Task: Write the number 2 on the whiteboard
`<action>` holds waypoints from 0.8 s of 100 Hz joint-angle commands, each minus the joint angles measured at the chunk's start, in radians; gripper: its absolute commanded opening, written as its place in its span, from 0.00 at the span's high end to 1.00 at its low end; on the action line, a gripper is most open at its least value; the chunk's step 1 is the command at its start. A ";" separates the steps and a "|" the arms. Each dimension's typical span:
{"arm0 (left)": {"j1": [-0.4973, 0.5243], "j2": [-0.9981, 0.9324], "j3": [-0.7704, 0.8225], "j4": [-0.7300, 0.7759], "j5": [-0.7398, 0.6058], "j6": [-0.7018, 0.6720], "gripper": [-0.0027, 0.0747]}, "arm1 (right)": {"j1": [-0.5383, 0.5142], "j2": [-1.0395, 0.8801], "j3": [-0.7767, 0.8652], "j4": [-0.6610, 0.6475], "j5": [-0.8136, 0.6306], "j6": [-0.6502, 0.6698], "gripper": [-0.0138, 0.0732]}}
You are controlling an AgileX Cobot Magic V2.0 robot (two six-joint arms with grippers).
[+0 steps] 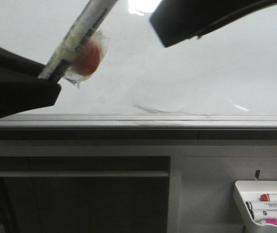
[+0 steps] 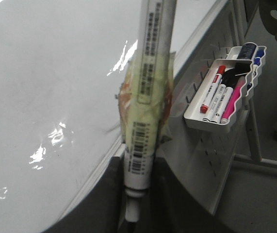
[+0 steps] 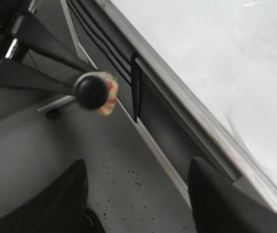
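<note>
The whiteboard (image 1: 235, 73) filled the upper front view, glossy and white above its grey metal rim, carrying only a faint grey curved smudge (image 1: 160, 106); no black number 2 was visible on it. Below the rim, at the lower right, hung a small white marker tray (image 1: 262, 201) with spare markers. The left gripper (image 2: 137, 194) was clamped on a white marker (image 2: 150, 82), its barrel wrapped in tape over an orange-red patch, slanting up across the board. The marker's black end showed in the right wrist view, not touching the board. The right gripper (image 3: 138, 199) stood spread wide and empty, off the board.

To write well, the tip probably needed light, even pressure, starting with the hooked top, then the diagonal, then the flat base, kept clear of the rim.
</note>
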 commanded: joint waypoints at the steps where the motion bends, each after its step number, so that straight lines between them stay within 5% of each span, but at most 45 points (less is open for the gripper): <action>1: -0.006 -0.050 0.010 -0.001 -0.069 -0.006 0.99 | 0.024 0.055 -0.088 -0.005 -0.051 -0.015 0.37; 39: -0.004 -0.057 0.029 -0.001 -0.035 -0.006 0.99 | 0.128 0.182 -0.210 -0.005 -0.022 -0.015 0.38; 48: -0.004 -0.057 0.029 -0.001 -0.038 -0.006 0.99 | 0.128 0.182 -0.210 -0.005 -0.015 -0.015 0.52; 61: -0.004 -0.057 0.029 -0.001 -0.042 -0.006 0.99 | 0.126 0.182 -0.210 -0.005 0.008 -0.009 0.93; 80: -0.002 -0.057 0.029 -0.084 -0.108 0.006 0.95 | 0.118 0.180 -0.210 -0.029 0.014 -0.023 0.93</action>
